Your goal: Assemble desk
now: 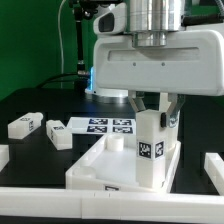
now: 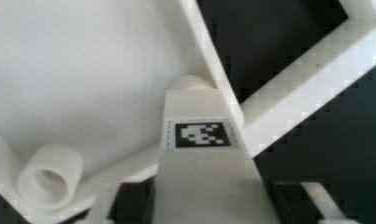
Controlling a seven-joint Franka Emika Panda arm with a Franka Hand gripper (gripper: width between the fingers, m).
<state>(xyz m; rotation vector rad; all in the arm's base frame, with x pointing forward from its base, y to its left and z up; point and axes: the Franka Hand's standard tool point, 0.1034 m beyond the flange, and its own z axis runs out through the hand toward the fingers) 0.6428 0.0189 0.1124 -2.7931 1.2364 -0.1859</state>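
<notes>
- The pincer is seen in the exterior view below the big white arm housing, pointing straight down, its fingers set narrowly against the two sides of the top of a white square-section leg.
- The leg is held upright; a black-and-white tag is carried on the face turned to the camera.
- The foot of the leg is placed at the near corner of the tabletop on the exterior view's right, inside or on the raised rim; whether it is seated in a socket cannot be told.
- The tabletop is laid flat on the dark worktop, in front of the marker board.
- In the wrist view the same leg is seen end-on along its length, with its tag in the middle, over the white slab of the tabletop.
- A round socket is shown on the slab beside the leg, apart from it.
- A loose leg is laid on the worktop on the exterior view's left, and a second loose leg just beside it, both well apart from the pincer.
</notes>
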